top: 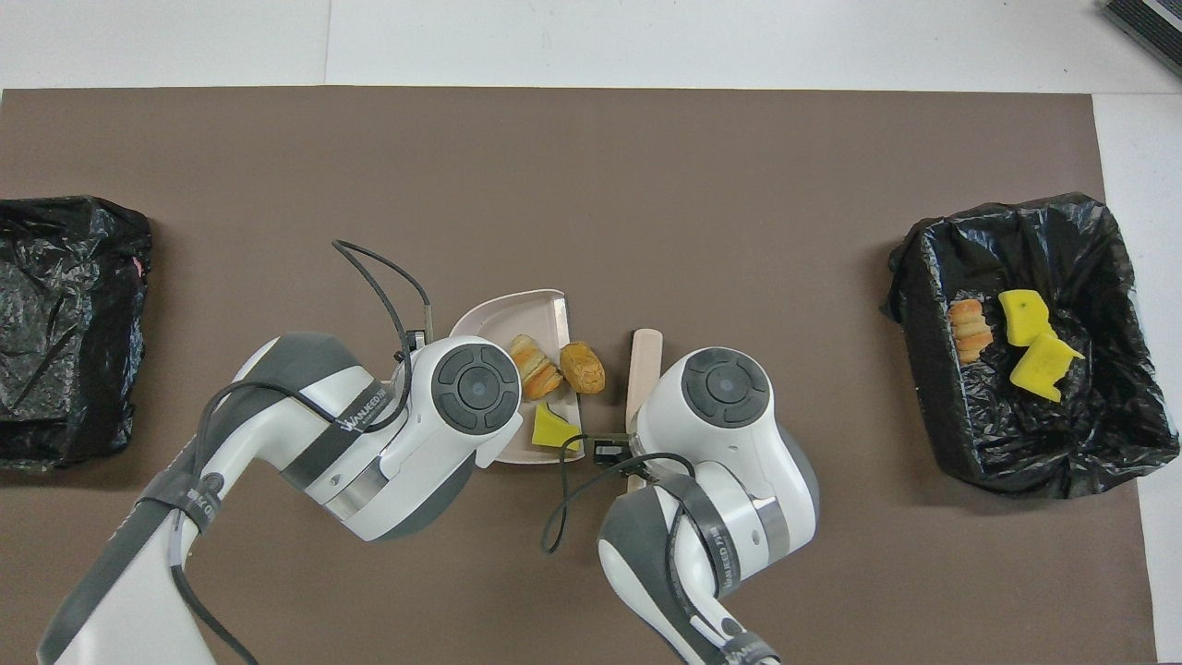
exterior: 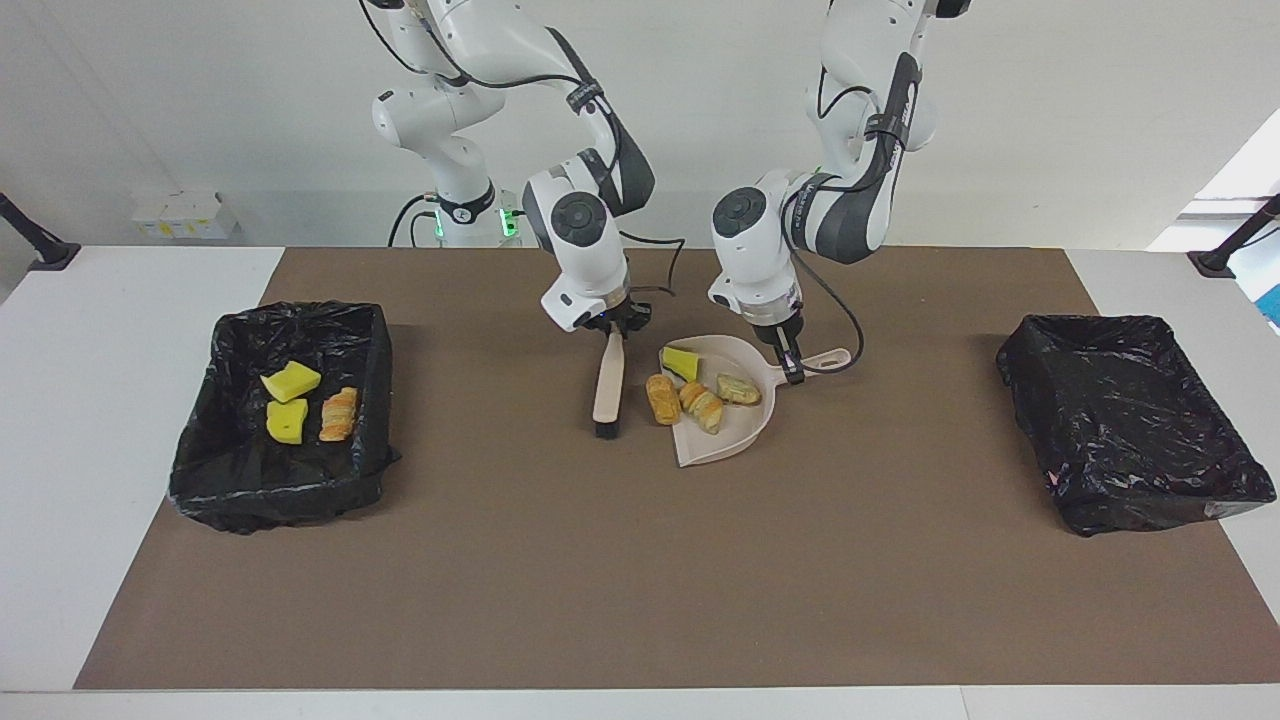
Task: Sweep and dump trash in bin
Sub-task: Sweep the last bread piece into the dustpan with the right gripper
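**Sweeping the last bread piece to the dustpan's lip**

Gripping the pale wooden handle of a small black-bristled brush [exterior: 608, 388], the right hand [exterior: 613, 325] is clamped on the handle's upper end, and the brush stands tilted with its bristles down on the brown desk mat [exterior: 620, 580]. The left hand [exterior: 790, 370] is clamped on the handle of the beige plastic dustpan [exterior: 735, 435], which lies flat on the mat near the middle of the desk, its open edge turned toward the brush.

A golden-brown bread roll [exterior: 661, 398] lies at that open edge, between the brush and the pan, close to the bristles but apart from them. Inside the pan sit three more scraps: a bright yellow sponge chunk [exterior: 682, 362] nearest the robots, a striped croissant-like pastry [exterior: 701, 407] just beside the roll, and a tan, greenish pastry piece [exterior: 738, 390] toward the handle.

Toward the right arm's end of the desk, a black-bag-lined bin [exterior: 215, 470] holds two yellow sponge chunks [exterior: 289, 381] [exterior: 286, 421] and another striped pastry [exterior: 339, 414]. A second black-lined bin [exterior: 1130, 420] stands toward the left arm's end.
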